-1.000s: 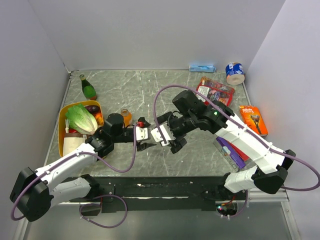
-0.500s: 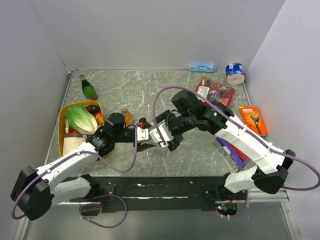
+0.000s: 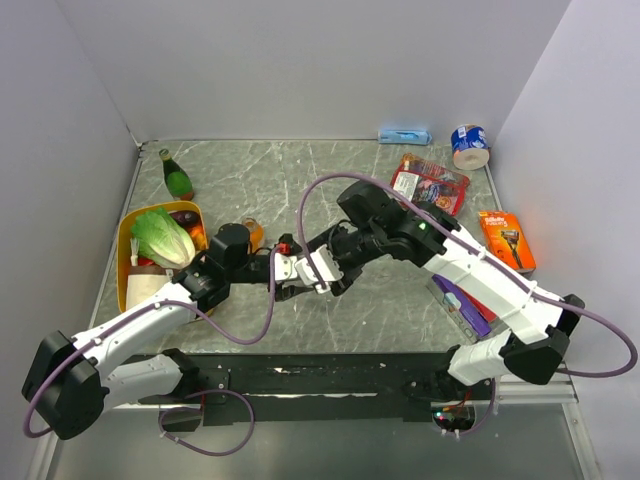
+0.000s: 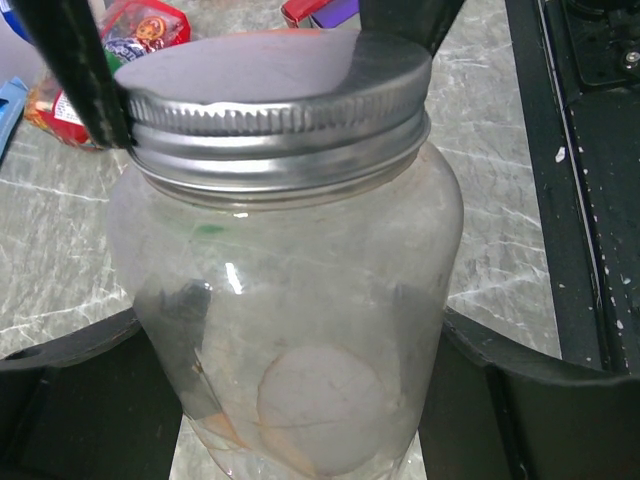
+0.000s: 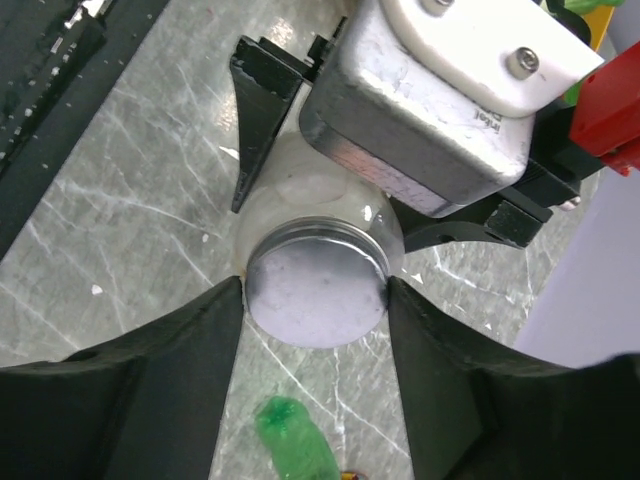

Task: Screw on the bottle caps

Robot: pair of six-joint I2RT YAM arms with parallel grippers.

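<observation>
By the left gripper (image 4: 300, 400), coming in from the left, a clear jar (image 4: 300, 290) is pinched around its body near the middle of the marble table (image 3: 250, 170), and its silver lid (image 4: 280, 75) is clasped on both sides between the fingers of the right gripper (image 5: 315, 290), reaching in from the right
</observation>
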